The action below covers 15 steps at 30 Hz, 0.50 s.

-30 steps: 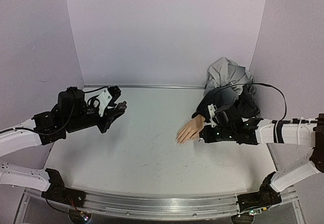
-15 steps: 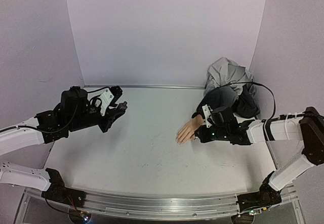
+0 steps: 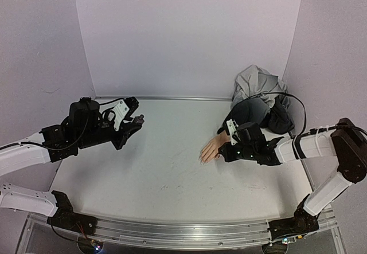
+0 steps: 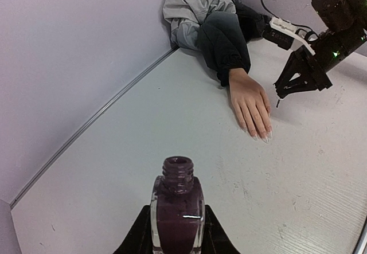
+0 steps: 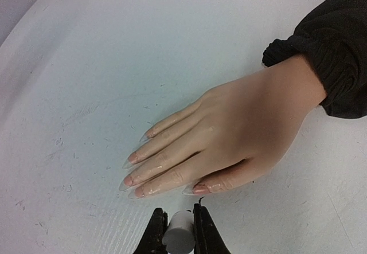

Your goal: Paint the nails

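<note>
The peach mannequin hand (image 3: 211, 148) lies palm down on the table, with its dark sleeve (image 5: 335, 59) running back to the right. Its nails (image 5: 132, 158) are pale pink with long clear tips. My right gripper (image 5: 178, 215) is shut on a white cap (image 5: 179, 234) just in front of the thumb. A thin dark brush tip (image 5: 200, 198) pokes out close to the thumb nail (image 5: 200, 188). At the far left my left gripper (image 3: 136, 122) is shut on an open bottle of dark maroon polish (image 4: 176, 205), holding it upright above the table.
A bundled grey jacket (image 3: 259, 83) lies against the back right corner where the sleeve begins. A black cable (image 3: 287, 98) loops over it to the right arm. Walls close off the back and both sides.
The right arm has shifted a little to the left, with its gripper staying beside the hand's thumb. The left arm and bottle have barely moved.
</note>
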Available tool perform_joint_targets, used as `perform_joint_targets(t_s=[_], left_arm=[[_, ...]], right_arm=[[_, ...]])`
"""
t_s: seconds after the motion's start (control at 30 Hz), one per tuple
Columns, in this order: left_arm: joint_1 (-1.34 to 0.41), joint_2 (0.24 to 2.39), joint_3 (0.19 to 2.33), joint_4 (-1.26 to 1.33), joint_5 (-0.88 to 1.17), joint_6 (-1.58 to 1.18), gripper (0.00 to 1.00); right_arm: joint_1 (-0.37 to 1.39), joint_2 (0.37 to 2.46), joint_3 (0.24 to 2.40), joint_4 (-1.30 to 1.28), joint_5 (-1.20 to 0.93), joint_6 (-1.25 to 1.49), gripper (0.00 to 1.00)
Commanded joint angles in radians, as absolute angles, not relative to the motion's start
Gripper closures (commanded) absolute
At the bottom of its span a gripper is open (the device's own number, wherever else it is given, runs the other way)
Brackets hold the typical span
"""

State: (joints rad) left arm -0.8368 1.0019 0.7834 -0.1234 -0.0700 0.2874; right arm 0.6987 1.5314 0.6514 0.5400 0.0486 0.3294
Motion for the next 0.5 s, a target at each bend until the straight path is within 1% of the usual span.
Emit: perform_joint_targets(t_s=[0.0, 0.47], left_arm=[[-0.830, 0.996, 0.841, -0.080, -0.052, 0.278, 1.00], [-0.828, 0.996, 0.842, -0.080, -0.041, 0.274, 1.00]], right_arm=[[0.691, 1.555, 0.671, 0.584, 0.069, 0.309, 1.00], [0.690, 1.587, 0.686, 0.601, 0.083, 0.305, 1.00]])
